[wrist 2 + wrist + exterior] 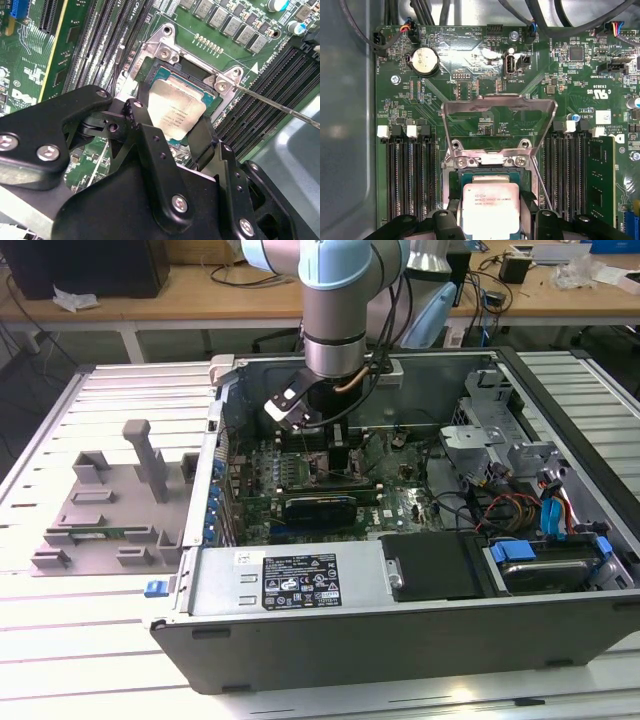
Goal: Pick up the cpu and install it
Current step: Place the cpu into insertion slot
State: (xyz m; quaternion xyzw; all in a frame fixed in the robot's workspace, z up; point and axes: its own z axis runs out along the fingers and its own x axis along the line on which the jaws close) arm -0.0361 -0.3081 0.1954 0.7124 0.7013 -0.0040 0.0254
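The cpu (175, 112) is a flat square chip with a shiny silver top. It sits over the dark motherboard socket (165, 55), between my black fingers (142, 112). In the first wrist view the cpu (490, 207) lies just inside the socket frame (487, 161), whose metal load plate (497, 117) stands hinged up and open. My gripper (172, 125) is part open around the cpu's two opposite edges. In the exterior view the gripper (318, 425) reaches down into the open computer case (400, 570), low over the motherboard.
Memory slots (410, 175) flank the socket on both sides, and a thin metal lever (280, 102) juts out beside it. An expansion card (320, 505), cables (500, 505) and drive bays crowd the case. A grey fixture (110, 505) lies on the table at the exterior view's left.
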